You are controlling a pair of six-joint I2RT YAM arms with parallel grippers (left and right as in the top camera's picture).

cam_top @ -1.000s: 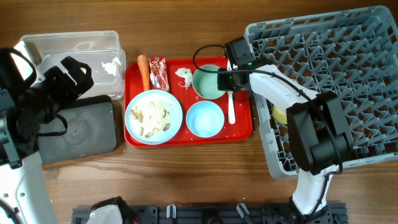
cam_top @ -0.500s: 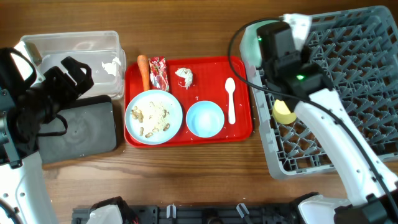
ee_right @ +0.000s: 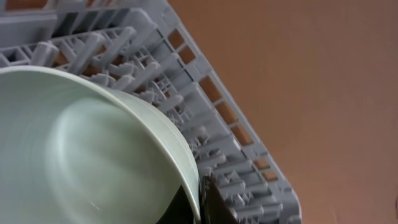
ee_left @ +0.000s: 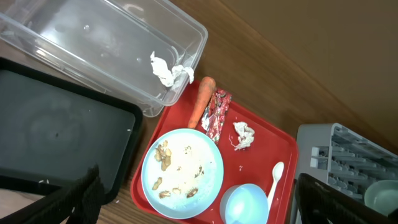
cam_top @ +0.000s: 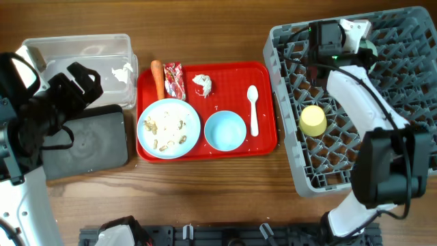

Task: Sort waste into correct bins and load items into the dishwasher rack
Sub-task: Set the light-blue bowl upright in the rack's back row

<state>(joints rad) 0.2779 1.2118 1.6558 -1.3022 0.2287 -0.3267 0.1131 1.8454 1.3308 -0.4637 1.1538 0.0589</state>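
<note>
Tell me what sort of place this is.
Probably a lab bench staged for clearing dishes: a table holds a red tray with a plate of scraps, a grey dishwasher rack, a clear tub and a black tray.

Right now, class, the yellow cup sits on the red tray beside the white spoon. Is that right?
No. The yellow cup sits in the grey dishwasher rack, not on the red tray; the white spoon lies on the tray. The overhead view shows it.
</note>
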